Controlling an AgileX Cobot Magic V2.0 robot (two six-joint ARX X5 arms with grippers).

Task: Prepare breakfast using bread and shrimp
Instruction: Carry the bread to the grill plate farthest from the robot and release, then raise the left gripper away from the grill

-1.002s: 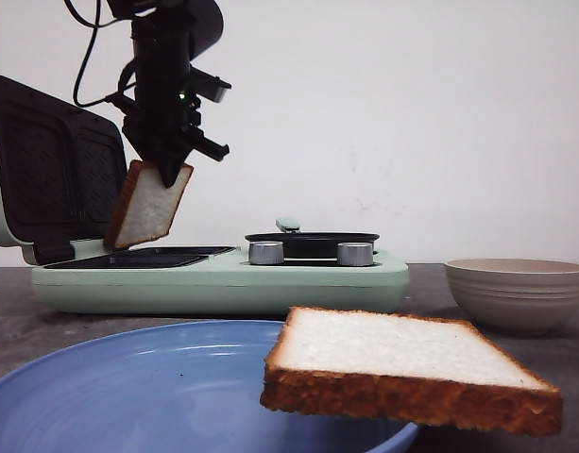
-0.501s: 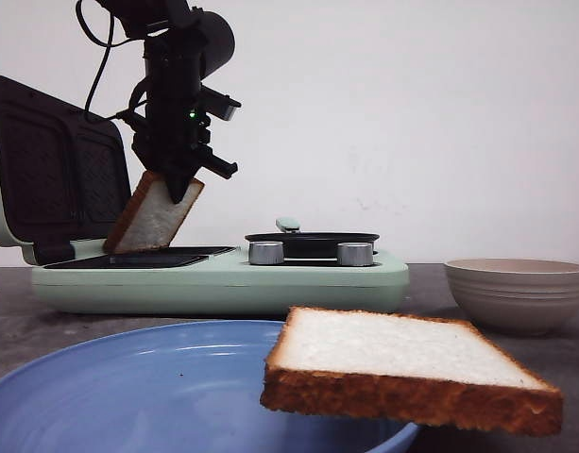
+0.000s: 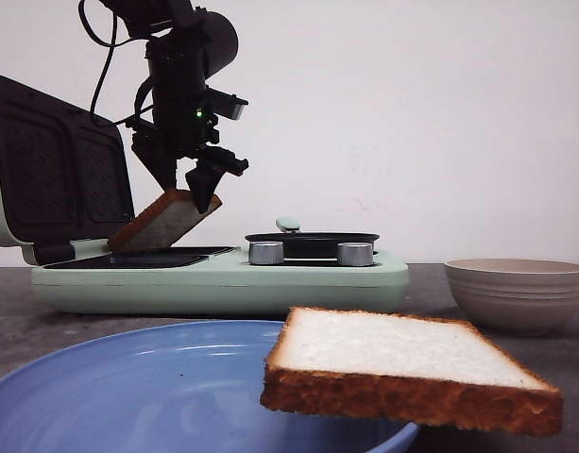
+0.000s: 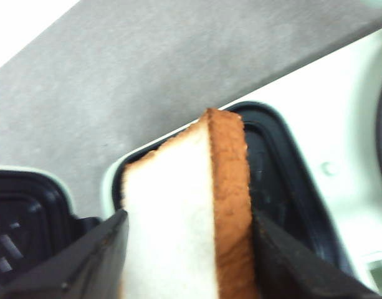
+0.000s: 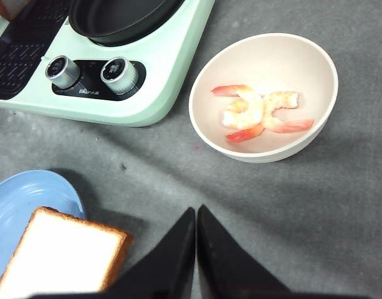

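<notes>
Bread, first slice [image 3: 164,220]: I see it tilted, white crumb and brown crust, lower edge on the dark grill plate [image 3: 143,257].
Bread, second slice [image 3: 412,367]: lying flat across the blue plate's [image 3: 128,377] rim, overhanging.
Shrimp [image 5: 260,112]: a few orange-white curled pieces in the beige bowl [image 5: 315,131].

The print beneath the knobs [image 5: 90,71] is unreadable.

bread [image 3: 393,354]: soft porous crumb, rough crust
plate [image 3: 128,377]: glossy blue glaze
knobs [image 5: 119,70]: brushed metal
bowl [image 5: 315,56]: matt beige
</notes>
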